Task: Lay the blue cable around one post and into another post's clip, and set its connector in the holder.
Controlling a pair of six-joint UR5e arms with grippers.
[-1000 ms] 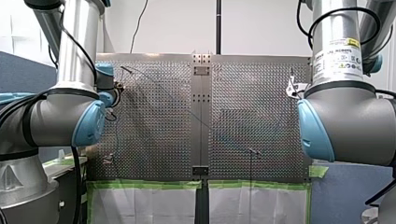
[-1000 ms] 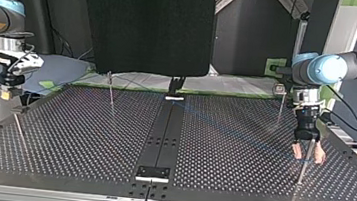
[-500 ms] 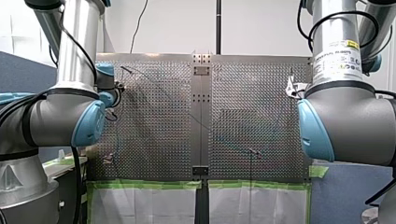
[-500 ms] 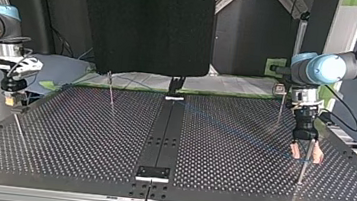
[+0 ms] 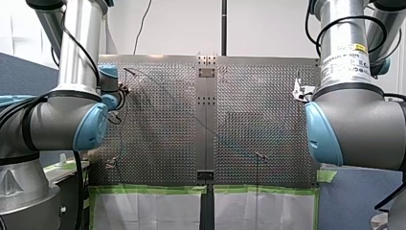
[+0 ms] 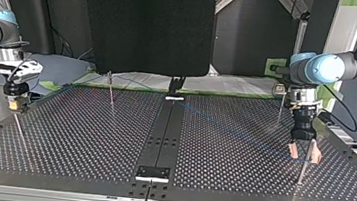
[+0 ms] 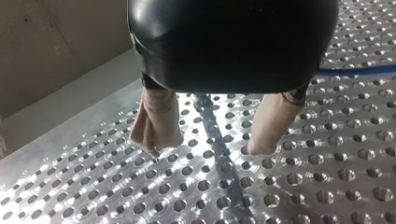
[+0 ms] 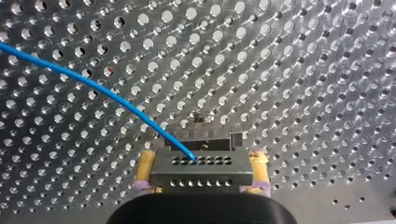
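Blue cable [image 8: 93, 86] crosses the perforated table [image 8: 303, 70] and ends in the grey connector [image 8: 201, 179], which my right gripper [image 8: 203, 156] clamps between its yellow pads. My left gripper [image 7: 208, 147] has its fingers apart, with what seems a thin post [image 7: 219, 154] between them. The cable passes beside that gripper, outside its fingers.

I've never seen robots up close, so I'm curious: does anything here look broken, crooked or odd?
Nothing spilled or broken. One oddity: on my left gripper, one beige pad looks rumpled and flared at its tip, the other smooth. The blue cable is stretched across the table because my right gripper holds its connector.
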